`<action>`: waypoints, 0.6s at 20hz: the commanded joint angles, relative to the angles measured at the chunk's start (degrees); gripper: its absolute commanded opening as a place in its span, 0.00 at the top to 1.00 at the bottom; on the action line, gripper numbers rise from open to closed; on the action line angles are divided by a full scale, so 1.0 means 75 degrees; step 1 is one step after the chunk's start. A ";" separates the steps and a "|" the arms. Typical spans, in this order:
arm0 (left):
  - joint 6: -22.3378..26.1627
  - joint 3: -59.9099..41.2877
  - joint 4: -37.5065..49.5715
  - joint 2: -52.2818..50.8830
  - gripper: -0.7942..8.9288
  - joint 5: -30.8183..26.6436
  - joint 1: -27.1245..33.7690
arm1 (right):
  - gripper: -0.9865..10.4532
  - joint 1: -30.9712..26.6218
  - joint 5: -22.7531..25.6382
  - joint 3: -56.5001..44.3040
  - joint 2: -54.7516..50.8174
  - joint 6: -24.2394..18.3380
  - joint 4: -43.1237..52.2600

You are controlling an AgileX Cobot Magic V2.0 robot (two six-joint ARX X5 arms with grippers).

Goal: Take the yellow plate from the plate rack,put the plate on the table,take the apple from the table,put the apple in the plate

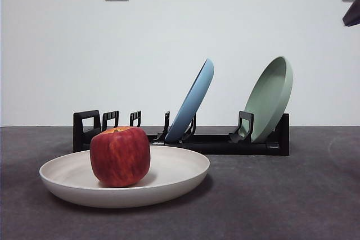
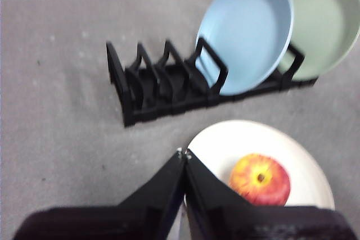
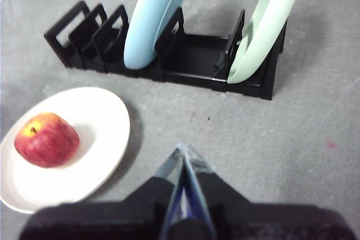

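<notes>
Red, blocky apple [image 1: 120, 157] with yellow-orange streaks and an orange-yellow crown: sits upright, stem up, inside the large round cream-beige matte plate, the task's yellow plate [image 1: 185, 179], slightly off its centre. That plate lies flat on the dark grey speckled table [image 1: 292, 200], just in front of the long low black plastic plate rack [image 1: 214, 141], its raised rim keeping the fruit from rolling off. Rack contents: one pale blue plate [image 1: 194, 102] leaning in a middle slot, one pale green plate [image 1: 271, 98] leaning at the far end by the tall end wall; the slots near the squared loop stand vacant, which is presumably where the cream plate came from. Left gripper [image 2: 184, 154]: jaws pressed together on nothing, held above the table beside the plate's rim. Right gripper [image 3: 184, 151]: jaws likewise together and empty, above bare table, well apart from the plate. By this layout both placements look done, with neither arm touching anything.
</notes>
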 commanded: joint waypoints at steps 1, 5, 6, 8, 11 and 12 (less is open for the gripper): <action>-0.0329 0.0000 -0.0154 0.0000 0.92 -0.0006 0.0012 | 0.91 0.0017 0.0020 -0.0044 0.0000 0.0323 0.0052; -0.0323 0.0000 -0.0230 0.0219 0.92 -0.0023 0.0015 | 0.91 0.0017 0.0023 -0.0044 0.0000 0.0323 0.0055; -0.0323 0.0000 -0.0230 0.0277 0.92 -0.0023 0.0012 | 0.91 0.0017 0.0020 -0.0044 0.0000 0.0323 0.0055; -0.0326 0.0000 -0.0230 0.0376 0.92 -0.0023 0.0015 | 0.91 0.0017 0.0020 -0.0044 0.0003 0.0323 0.0052; -0.0323 -0.0006 -0.0242 0.0452 0.92 -0.0047 0.0009 | 0.91 0.0017 0.0023 -0.0044 0.0000 0.0323 0.0052; -0.0323 -0.0003 -0.0256 0.0347 0.92 -0.0044 0.0000 | 0.91 0.0017 0.0023 -0.0044 0.0000 0.0326 0.0055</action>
